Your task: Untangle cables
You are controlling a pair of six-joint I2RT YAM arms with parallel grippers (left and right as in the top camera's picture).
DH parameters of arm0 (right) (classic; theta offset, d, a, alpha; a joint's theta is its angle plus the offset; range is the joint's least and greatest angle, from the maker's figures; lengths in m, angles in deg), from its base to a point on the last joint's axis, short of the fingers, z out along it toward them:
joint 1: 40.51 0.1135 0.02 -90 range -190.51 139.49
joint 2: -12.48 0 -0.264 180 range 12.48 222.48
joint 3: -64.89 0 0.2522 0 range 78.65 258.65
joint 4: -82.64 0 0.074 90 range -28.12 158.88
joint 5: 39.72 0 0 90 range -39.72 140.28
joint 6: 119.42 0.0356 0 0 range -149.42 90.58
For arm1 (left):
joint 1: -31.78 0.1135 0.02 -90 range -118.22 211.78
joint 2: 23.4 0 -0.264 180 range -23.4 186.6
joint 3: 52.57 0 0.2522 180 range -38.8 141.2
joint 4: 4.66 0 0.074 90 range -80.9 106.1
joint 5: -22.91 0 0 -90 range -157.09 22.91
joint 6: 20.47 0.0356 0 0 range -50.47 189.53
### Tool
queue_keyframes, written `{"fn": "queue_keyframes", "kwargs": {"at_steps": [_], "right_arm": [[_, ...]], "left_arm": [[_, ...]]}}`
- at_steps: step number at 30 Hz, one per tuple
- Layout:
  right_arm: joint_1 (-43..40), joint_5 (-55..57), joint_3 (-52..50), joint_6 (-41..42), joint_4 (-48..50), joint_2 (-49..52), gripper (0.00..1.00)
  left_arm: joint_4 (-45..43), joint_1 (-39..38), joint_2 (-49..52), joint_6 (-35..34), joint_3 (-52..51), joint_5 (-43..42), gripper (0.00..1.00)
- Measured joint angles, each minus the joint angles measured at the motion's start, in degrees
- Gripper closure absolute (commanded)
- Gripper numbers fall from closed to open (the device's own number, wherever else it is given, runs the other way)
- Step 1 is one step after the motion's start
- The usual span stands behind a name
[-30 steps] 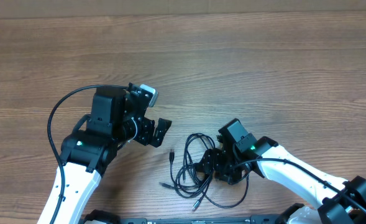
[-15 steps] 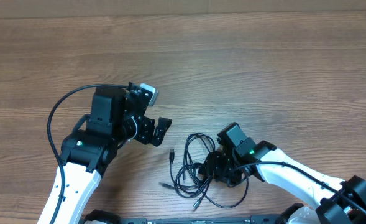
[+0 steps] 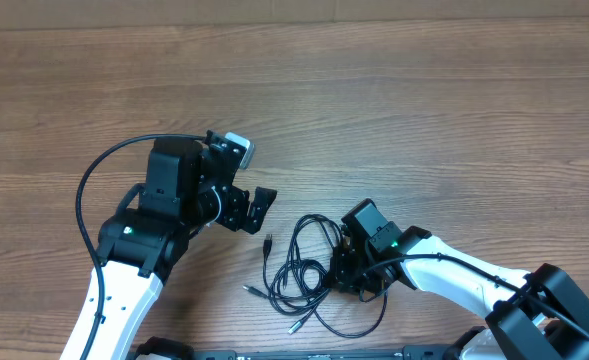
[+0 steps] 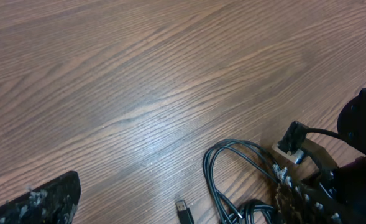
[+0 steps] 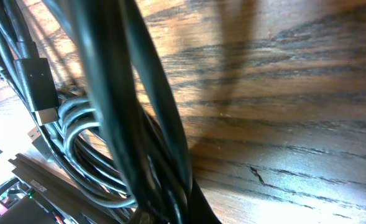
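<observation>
The cables (image 3: 306, 272) lie as a tangle of thin black loops on the wooden table, between my two arms. Loose plug ends point left (image 3: 268, 242) and down-left (image 3: 249, 290). My right gripper (image 3: 342, 272) sits on the right side of the tangle, shut on a bunch of strands. In the right wrist view those cables (image 5: 130, 93) fill the left half of the frame and run down between the jaws, and a plug (image 5: 37, 87) shows at the left. My left gripper (image 3: 251, 210) stands open, up-left of the tangle and not touching it. Its wrist view shows the cables (image 4: 232, 165) and a plug (image 4: 184, 212) below it.
The left arm's own thick black cable (image 3: 99, 175) arcs out to the left. The table's near edge and a dark rail (image 3: 304, 354) lie just below the tangle. Bare wood (image 3: 394, 110) stretches across the far half of the table.
The right gripper has closed on the cable strands and shifted left, dragging the tangle and its plug ends a little left. The left arm has not moved.
</observation>
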Motion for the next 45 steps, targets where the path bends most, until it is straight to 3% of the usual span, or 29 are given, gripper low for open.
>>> {"fn": "queue_keyframes", "kwargs": {"at_steps": [11,27,36,45], "right_arm": [[-0.68,1.18,6.23,-4.52,-3.39,-0.07,0.96],[-10.47,3.15,22.91,-15.96,-3.1,-7.72,0.96],[-10.78,1.11,23.63,-17.16,9.46,-8.66,0.96],[-10.78,-0.87,23.65,-17.27,5.31,-8.66,0.96]], "left_arm": [[0.72,0.0,0.0,-1.11,0.0,-0.72,0.0],[2.64,0.0,0.0,-1.49,0.0,-3.91,0.01],[3.08,0.0,0.0,-1.51,0.0,-4.15,0.01],[4.31,0.0,0.0,-1.49,0.0,-4.22,0.01]]}}
